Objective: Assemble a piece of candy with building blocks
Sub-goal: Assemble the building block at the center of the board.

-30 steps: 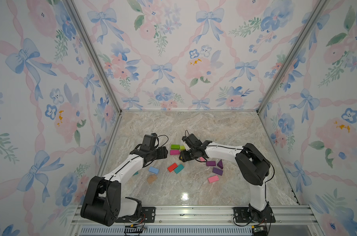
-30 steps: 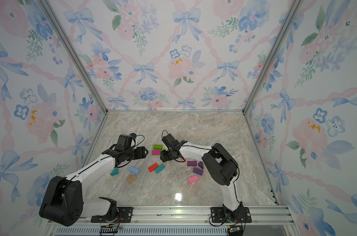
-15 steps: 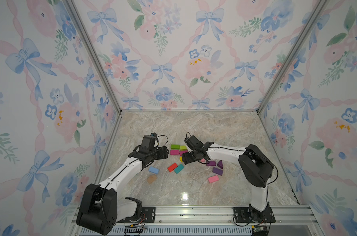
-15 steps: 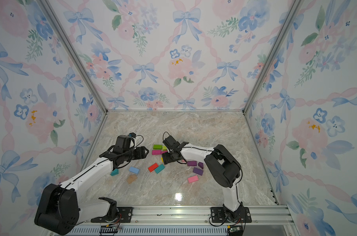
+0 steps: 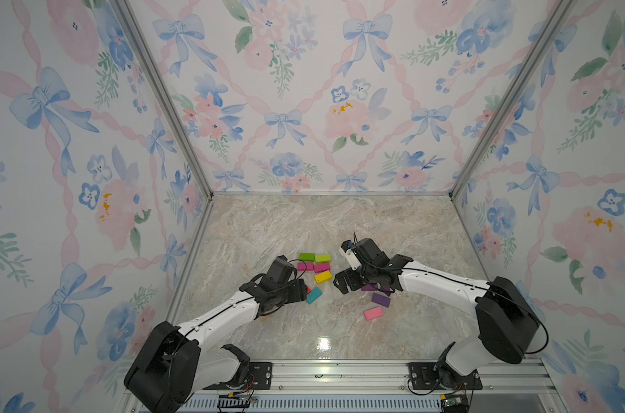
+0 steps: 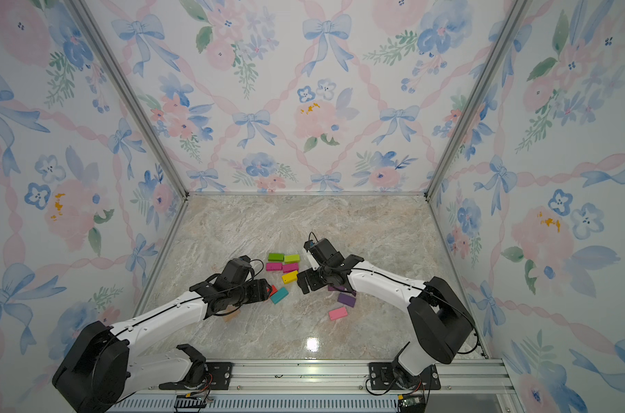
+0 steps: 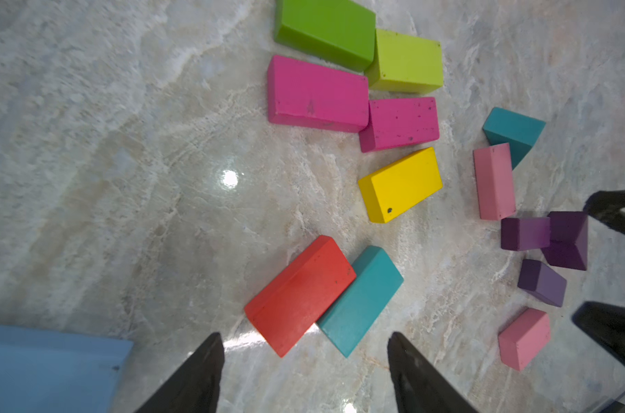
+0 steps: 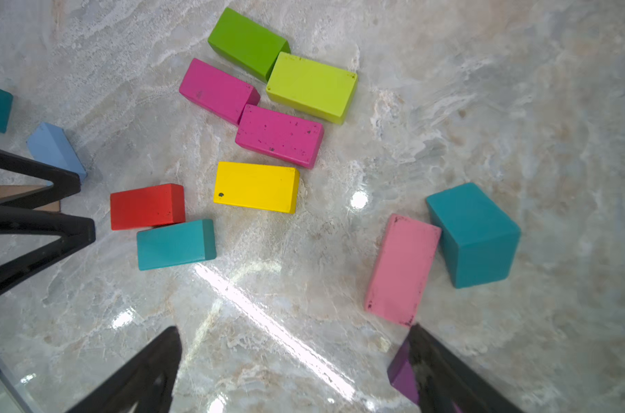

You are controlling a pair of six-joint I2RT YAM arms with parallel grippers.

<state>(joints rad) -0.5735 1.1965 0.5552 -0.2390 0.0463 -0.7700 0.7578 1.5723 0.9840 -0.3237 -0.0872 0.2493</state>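
The building blocks lie loose on the marble floor. Two green blocks point(image 5: 306, 256) point(image 5: 322, 258) sit above two magenta ones point(image 5: 305, 266) point(image 5: 321, 268), and a yellow block point(image 5: 322, 276) point(image 8: 256, 186) lies flat just below them. My left gripper point(image 5: 304, 290) point(image 7: 305, 352) is open, with a red block point(image 7: 300, 295) and a teal block point(image 7: 361, 300) just ahead of its tips. My right gripper point(image 5: 341, 282) point(image 8: 293, 343) is open wide over bare floor, right of the yellow block. A pink block point(image 8: 402, 268) and a teal wedge point(image 8: 475, 234) lie beside it.
Purple blocks point(image 5: 380, 299) point(image 7: 525, 233) and a pink block point(image 5: 373, 313) lie under and in front of the right arm. A light blue block point(image 7: 49, 368) and a tan block point(image 8: 6, 191) lie by the left gripper. The two grippers face each other closely.
My right gripper has opened wide and drawn back to the right, leaving the yellow block flat below the magenta pair. My left arm has swung right, to the red and teal blocks.
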